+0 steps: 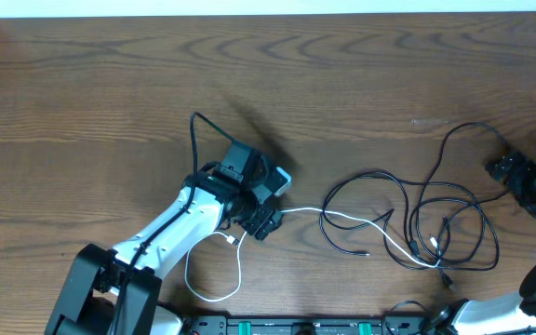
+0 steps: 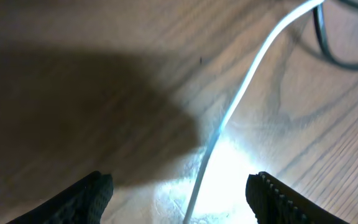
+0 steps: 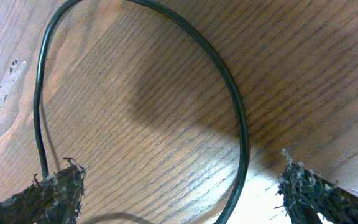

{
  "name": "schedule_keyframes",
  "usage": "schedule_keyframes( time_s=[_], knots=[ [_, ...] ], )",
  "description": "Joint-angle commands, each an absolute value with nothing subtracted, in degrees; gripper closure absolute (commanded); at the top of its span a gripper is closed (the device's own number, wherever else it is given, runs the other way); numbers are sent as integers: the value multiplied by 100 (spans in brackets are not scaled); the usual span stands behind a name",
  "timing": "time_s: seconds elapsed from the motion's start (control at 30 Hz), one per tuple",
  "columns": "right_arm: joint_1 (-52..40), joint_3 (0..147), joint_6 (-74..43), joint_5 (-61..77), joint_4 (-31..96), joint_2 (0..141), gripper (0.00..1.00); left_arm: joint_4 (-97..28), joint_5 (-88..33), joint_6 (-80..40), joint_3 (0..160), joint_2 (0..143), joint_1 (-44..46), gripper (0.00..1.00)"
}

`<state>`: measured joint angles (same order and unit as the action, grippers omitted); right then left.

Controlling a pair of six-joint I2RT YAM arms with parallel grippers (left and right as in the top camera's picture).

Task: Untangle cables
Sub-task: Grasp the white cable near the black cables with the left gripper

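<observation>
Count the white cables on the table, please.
1. The white cable runs from a loop near the front edge, between the fingers of the open left tool, into the black cables. Others may hide in that tangle.

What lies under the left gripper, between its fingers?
The white cable runs over the wooden table and passes between the open fingers of the left gripper. In the overhead view the gripper hides that stretch of cable.

The tangled cables (image 1: 433, 264) lie on the table (image 1: 110, 84), right of the left pincer (image 1: 266, 223).
</observation>
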<state>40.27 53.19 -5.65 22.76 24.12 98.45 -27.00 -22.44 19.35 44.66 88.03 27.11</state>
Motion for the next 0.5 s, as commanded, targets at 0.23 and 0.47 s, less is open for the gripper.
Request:
schedule_keyframes(
  time_s=[0.23, 0.47],
  knots=[
    [4040, 5345, -552, 2353, 2410, 9872, 1, -2648, -2176, 2056, 4329, 9098, 2724, 73],
    [4040, 5345, -550, 2353, 2432, 9872, 1, -2543, -596, 1496, 4353, 9091, 2718, 93]
  ],
)
